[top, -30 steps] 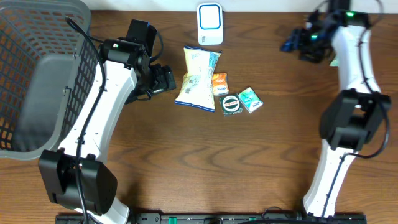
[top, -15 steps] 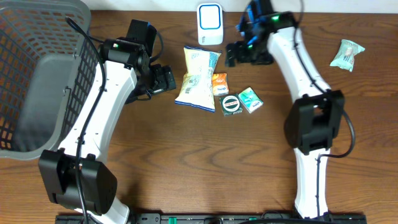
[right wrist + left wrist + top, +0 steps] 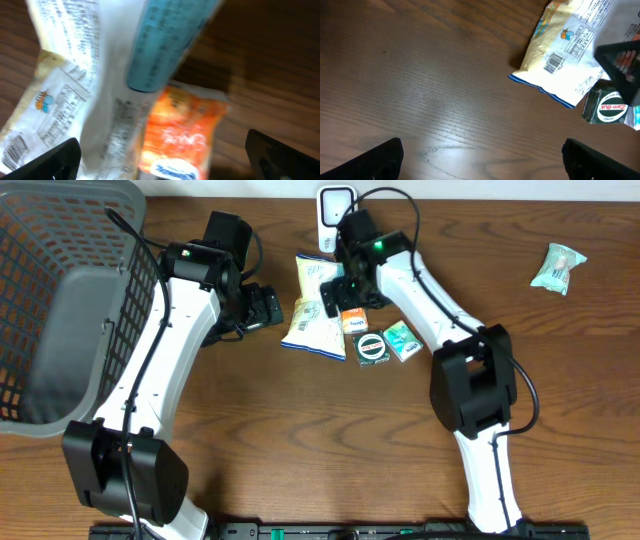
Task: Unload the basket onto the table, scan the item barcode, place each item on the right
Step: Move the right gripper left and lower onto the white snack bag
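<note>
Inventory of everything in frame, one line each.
basket: 1, grey, far left
scanner: 1, white, top centre, partly behind the right arm
snack bag: 1, cream, centre
orange packet: 1, orange, right of the bag
square box: 1, dark green, below the orange packet
small box: 1, teal, right of the square box
wrapped packet: 1, pale green, far right
table: 1, brown, under everything
left arm: 1, white-black, jaws open left of the bag
right arm: 1, white-black, jaws open over the bag
</note>
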Controlling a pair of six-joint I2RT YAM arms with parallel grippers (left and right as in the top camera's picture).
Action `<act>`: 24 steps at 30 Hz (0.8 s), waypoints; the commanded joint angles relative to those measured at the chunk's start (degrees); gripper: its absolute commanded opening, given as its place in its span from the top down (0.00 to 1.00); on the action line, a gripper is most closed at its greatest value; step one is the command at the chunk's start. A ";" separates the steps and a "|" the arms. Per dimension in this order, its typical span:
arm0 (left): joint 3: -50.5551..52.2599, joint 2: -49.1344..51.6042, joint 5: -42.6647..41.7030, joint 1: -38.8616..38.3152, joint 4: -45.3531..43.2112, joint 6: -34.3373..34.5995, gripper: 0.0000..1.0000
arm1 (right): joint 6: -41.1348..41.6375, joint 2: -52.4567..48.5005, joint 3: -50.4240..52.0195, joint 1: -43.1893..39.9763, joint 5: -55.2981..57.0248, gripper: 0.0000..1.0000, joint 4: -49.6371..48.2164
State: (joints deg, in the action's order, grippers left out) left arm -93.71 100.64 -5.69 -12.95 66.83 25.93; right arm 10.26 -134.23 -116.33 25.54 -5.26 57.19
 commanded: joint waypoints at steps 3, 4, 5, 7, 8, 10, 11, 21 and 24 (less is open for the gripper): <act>0.28 0.22 0.13 0.11 0.15 0.70 0.00 | 2.23 0.07 0.85 1.73 0.76 0.01 -1.97; 0.28 0.22 0.13 0.11 0.15 0.70 0.00 | 2.62 0.07 0.85 1.86 0.72 0.02 -2.14; 0.28 0.22 0.13 0.11 0.15 0.70 0.00 | 2.82 0.07 0.85 2.01 0.39 0.05 -2.43; 0.28 0.22 0.13 0.11 0.15 0.70 0.00 | 2.99 0.07 0.85 2.19 -0.90 0.09 -3.02; 0.28 0.22 0.13 0.11 0.15 0.70 0.00 | 2.95 0.07 0.85 2.32 -2.14 0.10 -3.52; 0.28 0.22 0.13 0.11 0.15 0.70 0.00 | 2.95 0.07 0.85 2.69 -4.59 0.14 -4.59; 0.28 0.22 0.13 0.11 0.15 0.70 0.00 | 2.95 0.07 0.85 2.93 -4.83 0.16 -4.81; 0.28 0.22 0.13 0.11 0.15 0.70 0.00 | 2.99 0.07 1.03 5.05 -0.83 0.30 -7.34; 0.28 0.22 0.13 0.11 0.15 0.70 0.00 | 3.02 0.04 1.09 5.22 1.79 0.30 -7.56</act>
State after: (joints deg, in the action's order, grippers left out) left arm -93.71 100.64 -5.69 -12.95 66.83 25.91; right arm 13.02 -134.23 -115.70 30.33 -6.96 49.78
